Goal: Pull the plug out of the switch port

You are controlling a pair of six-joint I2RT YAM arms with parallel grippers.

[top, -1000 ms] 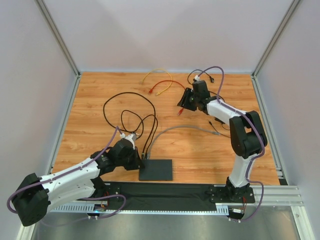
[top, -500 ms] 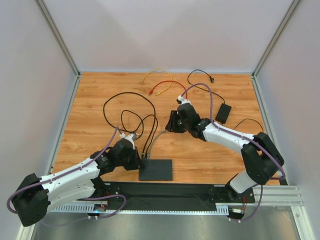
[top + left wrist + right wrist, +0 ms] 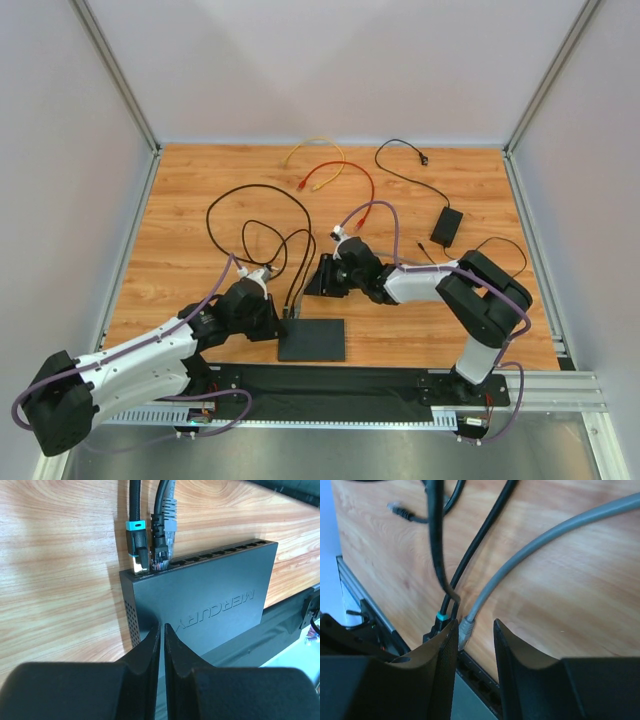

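- Top external: switch (image 3: 312,340) lies near-centre, cables plugged into its far edge.
- Grey plug (image 3: 465,629) lines up btwn right gripper (image 3: 475,622) jaws, which are part open w/ no grip yet.
- Left gripper (image 3: 162,626) is nearly closed and empty, tips at the switch's left end.
- Step looks like approach; next it should clamp the plug and pull far-ward.

Wood table (image 3: 180,200): switch (image 3: 314,340), power adapter (image 3: 446,227), yellow cable (image 3: 316,140), red cable (image 3: 345,164).
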